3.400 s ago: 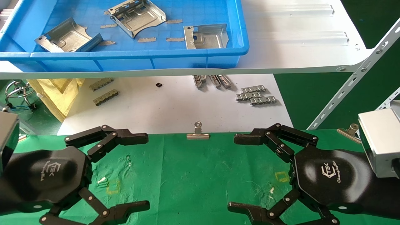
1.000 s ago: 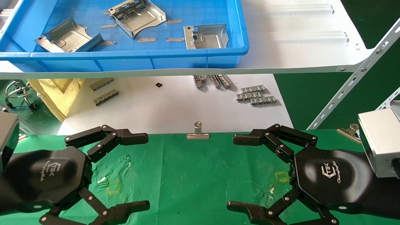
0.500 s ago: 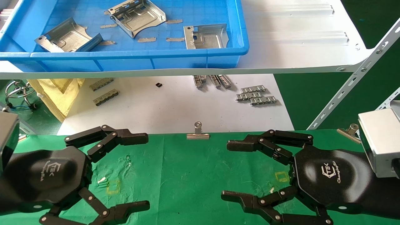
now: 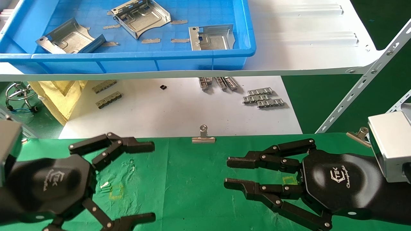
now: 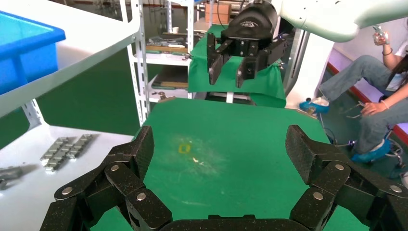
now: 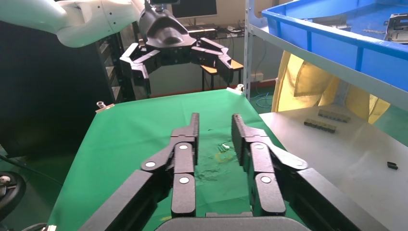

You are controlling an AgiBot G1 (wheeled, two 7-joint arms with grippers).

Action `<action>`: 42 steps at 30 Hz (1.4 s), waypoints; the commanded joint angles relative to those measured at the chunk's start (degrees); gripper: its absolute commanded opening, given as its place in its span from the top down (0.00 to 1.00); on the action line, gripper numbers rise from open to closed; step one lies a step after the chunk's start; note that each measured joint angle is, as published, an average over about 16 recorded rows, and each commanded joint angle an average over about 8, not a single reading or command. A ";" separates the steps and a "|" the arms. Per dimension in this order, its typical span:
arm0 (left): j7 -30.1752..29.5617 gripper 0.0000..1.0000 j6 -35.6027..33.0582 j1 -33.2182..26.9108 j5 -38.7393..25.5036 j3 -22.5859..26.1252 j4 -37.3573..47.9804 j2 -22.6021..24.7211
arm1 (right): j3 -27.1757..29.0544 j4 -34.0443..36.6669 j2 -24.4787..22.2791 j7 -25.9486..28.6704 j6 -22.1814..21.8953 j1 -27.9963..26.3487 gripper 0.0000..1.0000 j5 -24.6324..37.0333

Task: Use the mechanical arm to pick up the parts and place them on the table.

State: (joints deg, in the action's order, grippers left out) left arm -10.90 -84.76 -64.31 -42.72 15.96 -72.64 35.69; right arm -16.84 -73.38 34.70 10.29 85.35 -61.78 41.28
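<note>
Three silver stamped parts lie in the blue tray [image 4: 128,57] on the shelf: one at the left [image 4: 69,40], one in the middle [image 4: 141,16], one at the right [image 4: 212,38]. My left gripper [image 4: 151,182] hovers wide open and empty over the left of the green table [image 4: 192,179]; its spread fingers frame bare cloth in the left wrist view [image 5: 221,144]. My right gripper [image 4: 227,172] hovers over the table's right side, empty, fingers drawn near-parallel with a narrow gap, as the right wrist view [image 6: 215,120] shows. Both are roughly level with the parts.
The white shelf board [image 4: 305,38] carries the tray above a white sheet [image 4: 179,109] with small ridged strips [image 4: 263,98]. A binder clip [image 4: 203,136] pins the cloth's far edge. Yellow cloth [image 4: 61,96] hangs at the left. A slanted shelf brace [image 4: 362,83] stands at the right.
My right gripper's fingers have closed from a wide spread to a narrow gap, empty. My left gripper has shifted slightly and stays wide open. The parts have not moved.
</note>
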 commanded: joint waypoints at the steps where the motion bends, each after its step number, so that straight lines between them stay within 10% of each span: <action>1: 0.10 0.00 0.14 -0.02 0.09 -0.15 -0.15 -0.06 | 0.00 0.01 0.00 0.00 0.00 -0.01 1.00 0.00; 10: -2.96 0.00 4.24 -18.48 -9.14 3.60 10.85 7.00 | -0.04 0.03 -0.01 -0.02 0.00 -0.02 1.00 -0.02; 23: 2.86 0.02 25.59 -48.50 -33.27 13.40 51.70 27.37 | -0.08 0.03 -0.02 -0.04 -0.01 -0.03 1.00 -0.05; 31: 3.77 0.98 32.01 -53.81 -38.92 16.68 64.42 33.37 | -0.10 0.03 -0.03 -0.06 -0.02 -0.04 1.00 -0.06; 42: 5.76 1.00 33.83 -56.77 -42.08 18.80 69.68 35.78 | -0.13 0.03 -0.05 -0.07 -0.04 -0.05 1.00 -0.09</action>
State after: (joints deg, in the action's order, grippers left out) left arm -5.24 -50.73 -120.84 -84.66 34.67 -3.06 71.43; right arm -16.97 -73.35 34.65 10.22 85.31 -61.82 41.19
